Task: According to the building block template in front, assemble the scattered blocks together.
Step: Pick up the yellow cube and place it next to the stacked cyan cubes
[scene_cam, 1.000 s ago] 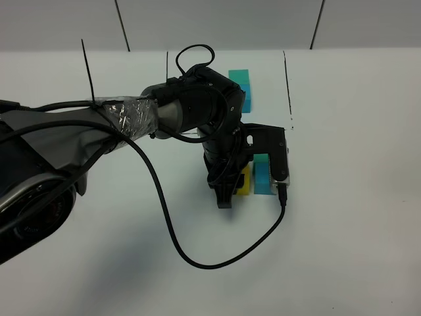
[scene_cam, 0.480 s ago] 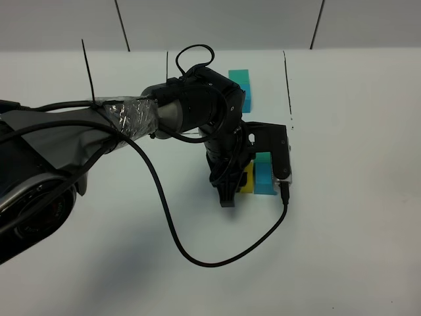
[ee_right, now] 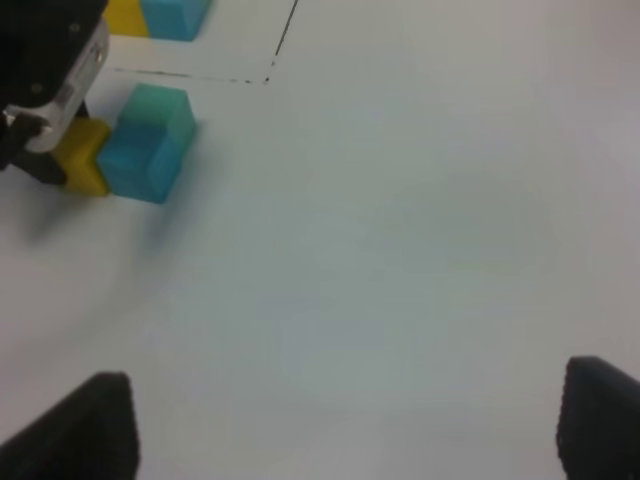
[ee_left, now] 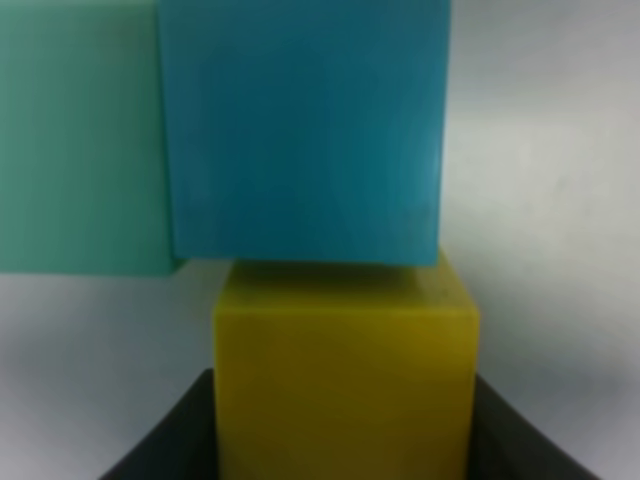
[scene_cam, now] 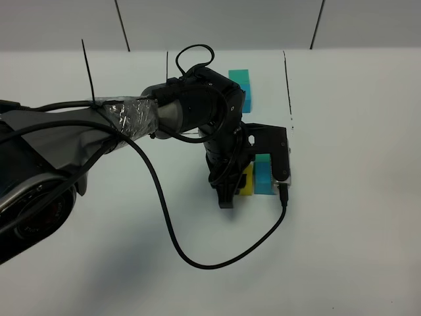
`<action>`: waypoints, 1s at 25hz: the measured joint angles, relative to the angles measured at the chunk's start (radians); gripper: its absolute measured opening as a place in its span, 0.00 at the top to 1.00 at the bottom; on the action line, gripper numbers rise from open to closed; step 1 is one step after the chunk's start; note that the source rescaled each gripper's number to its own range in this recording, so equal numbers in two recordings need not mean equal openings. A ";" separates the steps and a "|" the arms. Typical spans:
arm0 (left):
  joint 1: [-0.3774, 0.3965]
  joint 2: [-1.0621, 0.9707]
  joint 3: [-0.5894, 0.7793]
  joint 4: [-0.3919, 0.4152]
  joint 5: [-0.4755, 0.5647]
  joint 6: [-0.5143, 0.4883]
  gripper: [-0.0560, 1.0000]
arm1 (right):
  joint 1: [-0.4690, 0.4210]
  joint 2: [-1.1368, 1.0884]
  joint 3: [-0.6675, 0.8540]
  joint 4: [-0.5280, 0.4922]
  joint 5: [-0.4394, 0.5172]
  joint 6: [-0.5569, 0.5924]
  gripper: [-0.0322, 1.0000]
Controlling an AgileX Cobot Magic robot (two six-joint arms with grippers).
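Note:
The three scattered blocks lie together mid-table: the yellow cube (scene_cam: 246, 180) touches the sky-blue cube (scene_cam: 264, 180), and the teal cube (scene_cam: 262, 159) sits against the blue one's far side. My left gripper (scene_cam: 238, 183) points down and is shut on the yellow cube (ee_left: 345, 380); the blue cube (ee_left: 305, 130) and teal cube (ee_left: 80, 140) fill the left wrist view. The template (scene_cam: 240, 82) lies behind, inside thin black lines, partly hidden by my left arm; it also shows in the right wrist view (ee_right: 165, 15). My right gripper (ee_right: 350, 430) is open and empty, off to the right.
A black cable (scene_cam: 177, 243) loops from the left wrist over the white table (scene_cam: 355, 217). Black drawn lines (scene_cam: 287, 85) mark the template frame. Grey wall panels stand behind the table.
My left gripper and the yellow cube have stayed in place. Nothing else has moved.

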 joint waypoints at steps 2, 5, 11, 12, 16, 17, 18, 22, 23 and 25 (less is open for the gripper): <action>0.000 0.000 0.000 0.000 -0.008 0.000 0.95 | 0.000 0.000 0.000 0.000 0.000 0.000 0.29; 0.000 0.000 0.000 0.000 -0.016 0.000 0.95 | 0.000 0.000 0.000 0.000 0.000 0.000 0.29; 0.000 0.000 0.000 0.000 -0.018 0.000 0.95 | 0.000 0.000 0.000 0.000 0.000 0.000 0.29; 0.000 0.000 0.000 0.000 -0.018 0.000 0.95 | 0.000 0.000 0.000 0.000 0.000 0.000 0.29; 0.000 0.000 0.000 0.000 -0.019 0.001 0.95 | 0.000 0.000 0.000 0.000 0.000 0.000 0.29; 0.000 0.000 0.000 0.000 -0.019 0.002 0.95 | 0.000 0.000 0.000 0.000 0.000 0.000 0.29; 0.000 0.000 0.000 0.000 -0.019 0.002 0.95 | 0.000 0.000 0.000 0.000 0.000 0.000 0.29; 0.000 0.000 0.000 -0.001 -0.020 0.002 0.95 | 0.000 0.000 0.000 0.000 0.000 0.000 0.29; 0.000 0.000 0.000 -0.001 -0.021 0.003 0.95 | 0.000 0.000 0.000 0.000 0.000 0.000 0.29; 0.000 0.000 0.000 -0.001 -0.022 0.011 0.95 | 0.000 0.000 0.000 0.000 0.000 0.000 0.29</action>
